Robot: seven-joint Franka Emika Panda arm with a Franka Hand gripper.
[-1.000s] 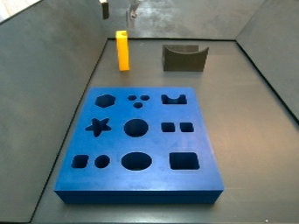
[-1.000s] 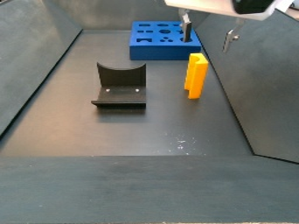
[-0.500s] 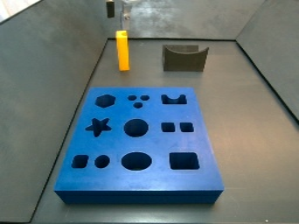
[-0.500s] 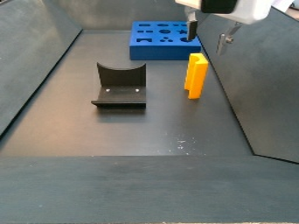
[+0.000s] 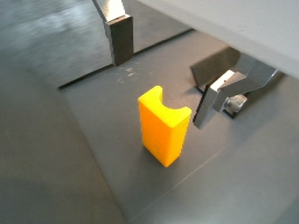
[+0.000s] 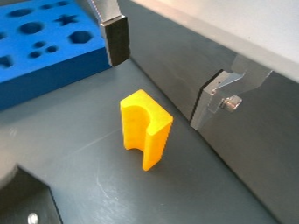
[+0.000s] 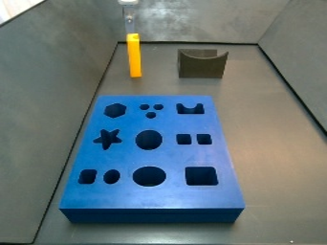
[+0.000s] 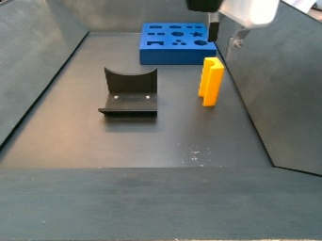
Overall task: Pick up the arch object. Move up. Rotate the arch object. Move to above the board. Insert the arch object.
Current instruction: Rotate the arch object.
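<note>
So, the arch object [image 7: 133, 55] stands upright on the bench [image 7: 255, 124], untouched, with its notch running down one side (plain in a wrist view [image 5: 163, 125]). It is beyond the far end of the board [image 7: 151, 153], well apart from it, and close to the side wall.

Over the last second the tool [image 6: 170, 72] has turned in place almost directly above the arch object; in a side view only its lower part shows at the upper frame edge [image 8: 233, 24]. Its jaws stand wide apart with nothing between them, and in both wrist views the yellow piece sits below the gap between the two fingers [image 6: 114, 39]. To my eye that means the lining-up for the pick is nearly finished and a straight descent is what comes next; lifting, turning and inserting are all still ahead.

Round about: the fixture [image 8: 127, 92] stands on the bench beside the arch object, clear of it, so it should not bother the descent. The side wall is the nearer worry, since one finger [image 5: 216, 94] comes down on that side of the piece. The board's cutouts all look vacant, and the path from the arch object back to the board looks open.
</note>
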